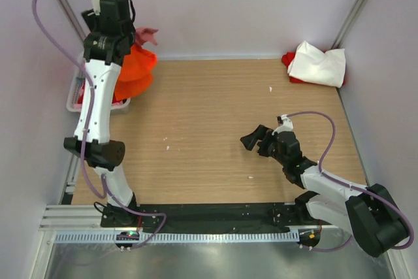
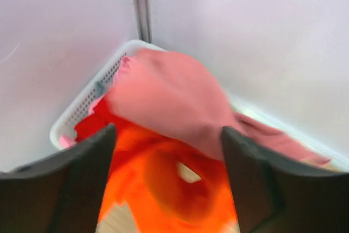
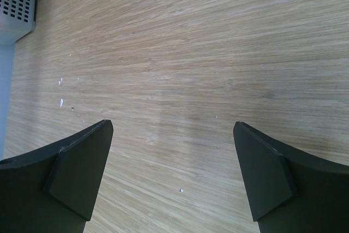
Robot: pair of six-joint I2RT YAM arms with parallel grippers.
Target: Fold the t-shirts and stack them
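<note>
So far: no neatly folded shirt anywhere in view; task judged near its start.
Possibly done: a first pile, white shirt (image 1: 319, 63) lying rumpled on red cloth (image 1: 287, 60), well apart from the right jaws, far beyond them and to their right.
Left to do: lifting shirts out of the basket (image 2: 82, 105), spreading each on the worktop (image 1: 215, 115), folding, stacking.
Left jaws: standing apart, orange and pink cloth seen between them, raised above the basket.
Right jaws: spread wide, empty, low over the wood-grain worktop.
Salmon-pink shirt (image 2: 169, 96): in the air above the basket, just beyond and below the left jaws.
Orange shirt (image 2: 174, 189): bright, crumpled, in the air over the basket rim and the worktop, directly beneath the left jaws; blurred here.
Other cloth: red and paler pink scraps deeper in the basket, too hidden to tell apart as shirts.
</note>
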